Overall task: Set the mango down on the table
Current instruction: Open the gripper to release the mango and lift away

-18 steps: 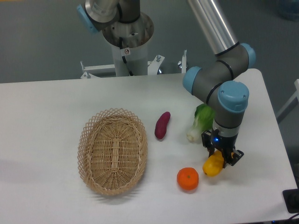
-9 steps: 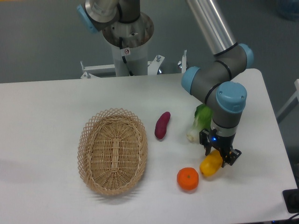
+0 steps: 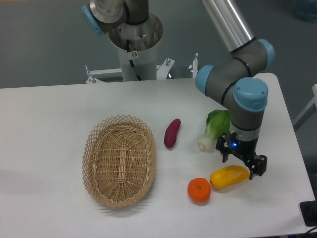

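Mango (image 3: 229, 177) is lying lengthwise on the white table (image 3: 49, 114), just right of an orange fruit (image 3: 198, 190). Gripper (image 3: 241, 161) is hovering directly above it, fingers spread apart and gripping nothing. Placement is looking essentially done; only pulling away is remaining.

A robotics laboratory test bench was the setting: an industrial arm (image 3: 233, 29) with grey links and blue joint caps reached over a plain white table (image 3: 59, 109), its metal pedestal (image 3: 134, 44) bolted to a bracket at the table's far edge. The floor behind was bare grey, with no household furniture in sight. Laid out on the tabletop like test props were a woven wicker basket (image 3: 119, 159), a purple sweet potato (image 3: 172, 133), a leafy green vegetable (image 3: 213, 128), a round orange fruit (image 3: 198, 190) and a yellow mango (image 3: 229, 176). A blue light glowed on the gripper (image 3: 241, 161).
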`<move>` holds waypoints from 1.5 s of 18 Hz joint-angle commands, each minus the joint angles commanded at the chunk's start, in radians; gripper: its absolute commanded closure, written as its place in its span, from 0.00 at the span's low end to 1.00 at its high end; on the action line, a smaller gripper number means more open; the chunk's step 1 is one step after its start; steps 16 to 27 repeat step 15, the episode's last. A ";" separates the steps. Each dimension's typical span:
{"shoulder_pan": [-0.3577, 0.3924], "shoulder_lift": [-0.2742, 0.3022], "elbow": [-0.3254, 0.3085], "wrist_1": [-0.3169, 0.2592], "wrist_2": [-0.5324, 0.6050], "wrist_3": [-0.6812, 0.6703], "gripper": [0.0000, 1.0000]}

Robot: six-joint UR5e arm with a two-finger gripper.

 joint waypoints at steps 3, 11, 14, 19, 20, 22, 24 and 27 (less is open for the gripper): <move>0.015 0.038 0.064 -0.170 -0.002 0.015 0.00; 0.116 0.117 0.103 -0.417 -0.005 0.207 0.00; 0.141 0.135 0.097 -0.450 -0.006 0.244 0.00; 0.141 0.135 0.095 -0.450 -0.006 0.244 0.00; 0.141 0.135 0.095 -0.450 -0.006 0.244 0.00; 0.141 0.135 0.095 -0.450 -0.006 0.244 0.00; 0.141 0.135 0.095 -0.450 -0.006 0.244 0.00; 0.141 0.135 0.095 -0.450 -0.006 0.244 0.00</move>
